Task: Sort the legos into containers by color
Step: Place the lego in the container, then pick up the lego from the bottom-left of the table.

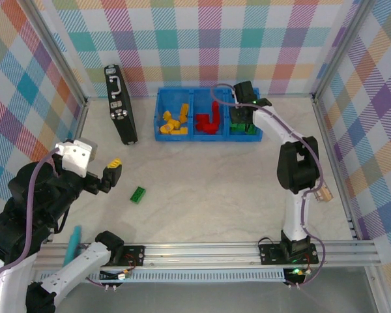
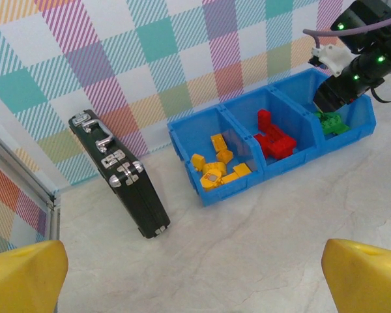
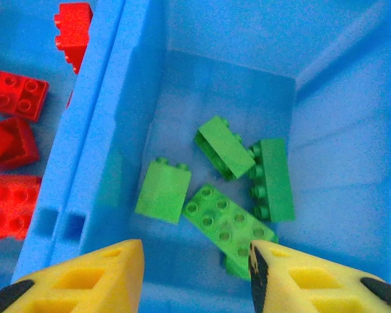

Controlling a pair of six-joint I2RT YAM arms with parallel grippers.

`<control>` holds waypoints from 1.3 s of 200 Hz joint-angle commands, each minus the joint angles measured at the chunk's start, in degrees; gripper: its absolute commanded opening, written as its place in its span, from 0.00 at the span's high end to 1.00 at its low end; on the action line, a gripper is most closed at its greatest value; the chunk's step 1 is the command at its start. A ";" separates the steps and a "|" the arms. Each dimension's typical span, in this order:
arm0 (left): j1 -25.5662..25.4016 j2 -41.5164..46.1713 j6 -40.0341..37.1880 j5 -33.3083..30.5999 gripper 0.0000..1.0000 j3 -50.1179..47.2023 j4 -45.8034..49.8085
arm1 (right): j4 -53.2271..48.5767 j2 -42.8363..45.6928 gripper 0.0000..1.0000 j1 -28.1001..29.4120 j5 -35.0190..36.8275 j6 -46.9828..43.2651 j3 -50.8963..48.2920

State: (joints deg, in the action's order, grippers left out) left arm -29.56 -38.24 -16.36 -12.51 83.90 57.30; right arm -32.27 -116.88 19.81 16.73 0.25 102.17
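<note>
Legos (image 1: 210,122) sit by colour in the blue bin (image 1: 208,135): yellow-orange left, red centre, green right. One green lego (image 1: 138,194) lies loose on the worktop (image 1: 215,195), near the left tool (image 1: 111,173)

Left wrist view: left tool (image 2: 195,280) spread wide, empty; black case (image 2: 120,173) stands beside the bin

Right wrist view: right tool (image 3: 195,277) above the green bricks (image 3: 238,189) in their compartment, jaws narrowly parted, holding nothing
</note>
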 commanded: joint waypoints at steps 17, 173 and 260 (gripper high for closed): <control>-1.11 0.19 -1.28 -0.61 0.00 1.43 0.70 | -3.65 13.41 0.50 10.37 -0.91 6.17 -5.44; -4.92 9.06 -2.27 -2.78 0.00 1.23 1.06 | -8.17 -17.66 0.09 43.39 -18.36 66.35 19.29; -12.67 15.84 -3.38 -10.52 0.00 -0.45 -1.96 | -26.96 -35.12 0.15 46.98 -15.67 65.23 39.60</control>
State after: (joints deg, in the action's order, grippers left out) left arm -39.88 -24.01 -18.39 -19.18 84.49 58.00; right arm -52.82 -149.77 66.11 -0.30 64.71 140.18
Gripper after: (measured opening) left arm 0.999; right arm 0.873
